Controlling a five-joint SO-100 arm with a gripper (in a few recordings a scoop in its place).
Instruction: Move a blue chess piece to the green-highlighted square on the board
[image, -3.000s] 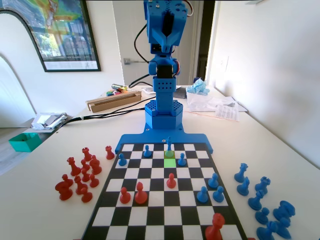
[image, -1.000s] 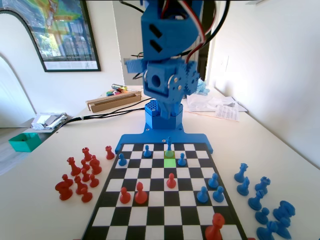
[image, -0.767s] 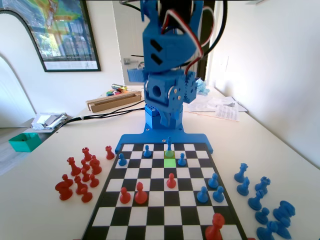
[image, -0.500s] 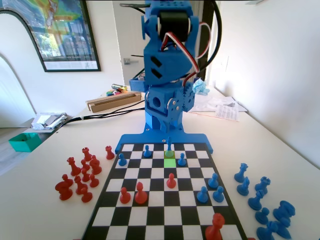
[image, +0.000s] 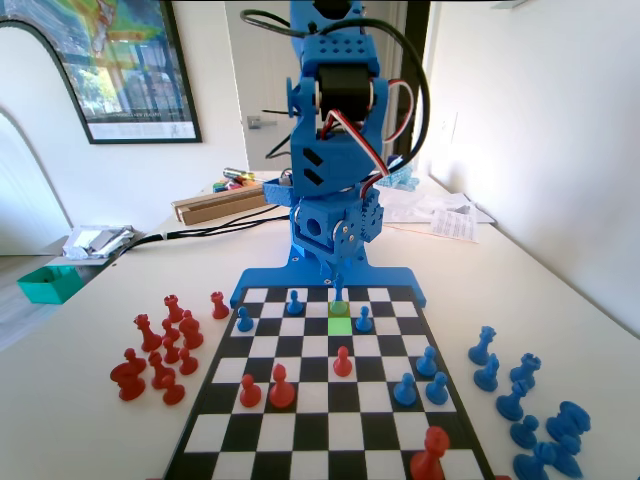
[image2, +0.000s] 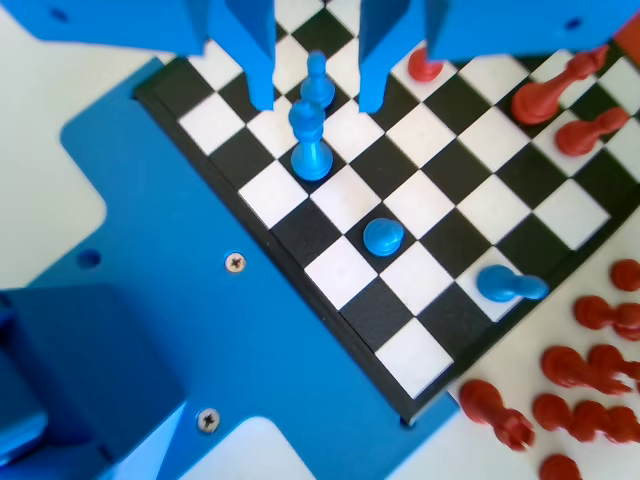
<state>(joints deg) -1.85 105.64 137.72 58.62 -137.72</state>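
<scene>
My gripper hangs low over the far end of the board, open. In the wrist view the gripper has one jaw on each side of a slender blue piece. That piece stands just behind the green-highlighted square, which is bare. Small blue pawns stand close by: one right of the green square, one and another to its left. In the wrist view two pawns lie right of the jaws and one sits beyond the slender piece.
Red pieces stand mid-board and near the front. More red ones cluster on the table to the left. Blue pawns occupy the board's right side, and spare blue pieces crowd the table to the right.
The arm has come down from high above its base to just over the board's far end, with the gripper now low above the slender blue piece. No piece has moved.
</scene>
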